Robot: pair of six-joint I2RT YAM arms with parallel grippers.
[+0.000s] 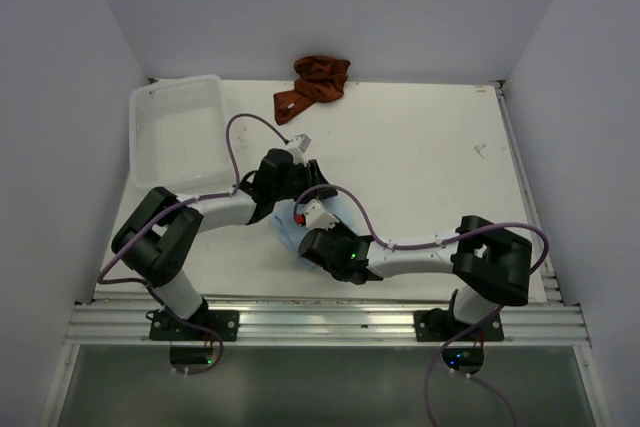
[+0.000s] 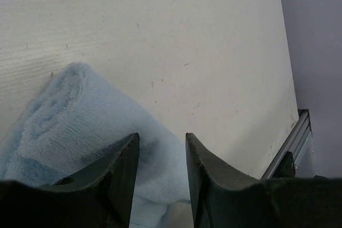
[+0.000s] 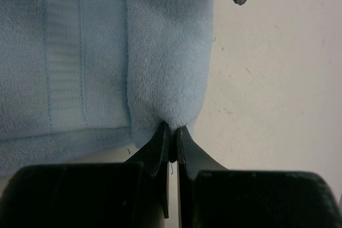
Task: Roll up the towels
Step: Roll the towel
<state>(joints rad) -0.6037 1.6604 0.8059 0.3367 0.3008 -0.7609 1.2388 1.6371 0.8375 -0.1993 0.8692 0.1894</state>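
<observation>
**Between the two arms: light blue towel (image 3: 165, 52) pinned mid-roll**

Close to the table's (image 1: 430, 167) near edge, the light blue towel lies partly rolled, with one thick fold doubled over its flat part. The right gripper (image 3: 172, 129) is pinched tight on that fold's end, probably to stop the roll springing loose. The left gripper (image 2: 162, 140) hovers half-spread over the other end, clamping nothing visible, likely poised to tuck. The rust towel (image 1: 315, 82) sits crumpled at the far edge, unrolled.

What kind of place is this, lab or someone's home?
Likely a lab test cell: a bare white tabletop boxed in by blank walls, left arm and right arm bolted to a metal rail, and only props out: a blue towel, a rust towel and a basket.
</observation>
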